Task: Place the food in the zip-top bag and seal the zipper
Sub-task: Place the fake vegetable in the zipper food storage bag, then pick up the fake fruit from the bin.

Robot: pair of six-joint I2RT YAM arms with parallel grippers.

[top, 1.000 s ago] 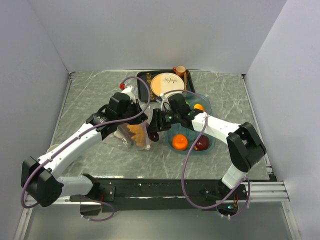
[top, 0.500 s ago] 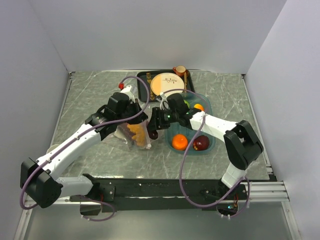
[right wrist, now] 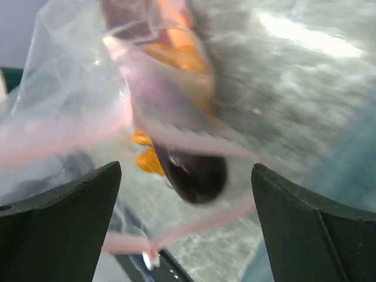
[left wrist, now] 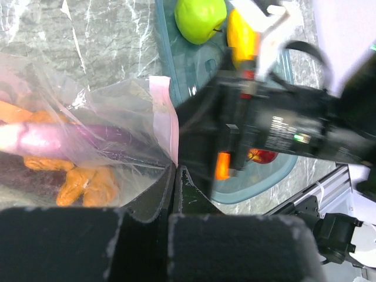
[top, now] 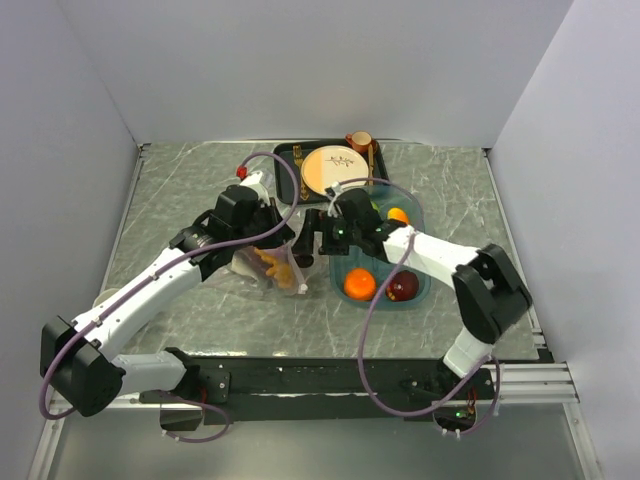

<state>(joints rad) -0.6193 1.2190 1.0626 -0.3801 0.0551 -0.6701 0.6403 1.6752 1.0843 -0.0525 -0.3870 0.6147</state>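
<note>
The zip-top bag [top: 266, 268] lies crumpled near the middle of the table [top: 190, 190], its mouth turned toward 3 o'clock. It is clear, crinkly film that folds and glares, and the zipper [left wrist: 166, 117] is a thin, pale pink strip along the lip. Through the film show the smooth, glossy eggplant [left wrist: 88, 138] and knobbly orange-brown pieces [left wrist: 88, 183] under it. Whether the eggplant's dark end is fully past the lip cannot be told.

The left fingers [left wrist: 179, 182] are pinched tight on the bag's lip beside the zipper, holding it up. The right fingers [top: 310, 245] stand wide and empty at the mouth.

The step looks like loading. To do it well, the left arm should hold the lip raised and taut so the limp mouth does not collapse. The right arm should back out toward 3 o'clock without snagging the film.

Just beside the bag at 3 o'clock sits the translucent teal tray [top: 424, 280], holding an orange [top: 359, 285], a red apple [top: 403, 287] and a green apple [left wrist: 201, 17]. All are round and slick, so each likely needs a grip across its widest part.
</note>
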